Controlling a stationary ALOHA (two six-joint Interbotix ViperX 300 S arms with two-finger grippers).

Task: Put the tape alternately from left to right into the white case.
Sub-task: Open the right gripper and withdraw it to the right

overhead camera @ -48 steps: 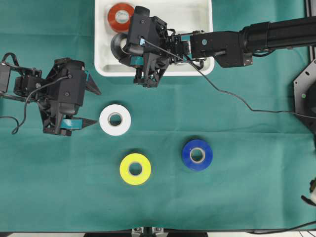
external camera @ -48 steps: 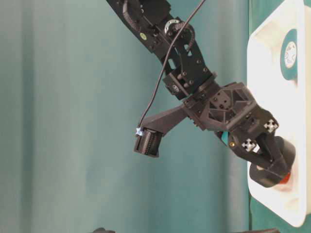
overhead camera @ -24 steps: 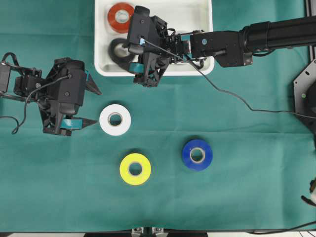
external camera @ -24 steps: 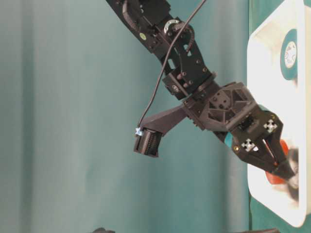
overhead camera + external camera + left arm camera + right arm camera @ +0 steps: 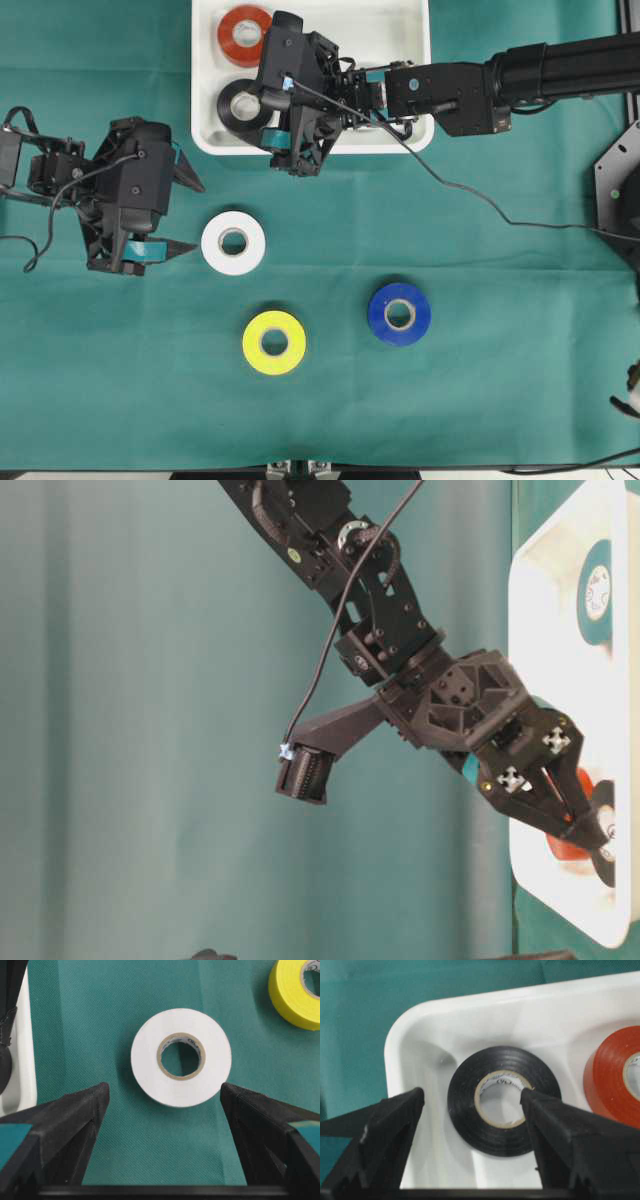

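Still on the counter (image 5: 500,380): yellow roll (image 5: 274,342), blue roll (image 5: 399,313), white roll (image 5: 233,243) framed by the wide-open left tool (image 5: 162,1105). In the white case (image 5: 410,135): black roll (image 5: 503,1099) just dropped from the now-open right tool (image 5: 472,1105), flat beside red roll (image 5: 245,35); white likely next.

I see three tape rolls (image 5: 240,104) inside the case (image 5: 410,138); three more (image 5: 233,242) lie before it on the tabletop (image 5: 500,350).

White case (image 5: 410,120); red roll (image 5: 243,33), black roll (image 5: 240,105), green roll, white roll (image 5: 233,243), yellow roll (image 5: 274,342), blue roll (image 5: 399,314); plain green bench cloth (image 5: 500,350); black end effectors.
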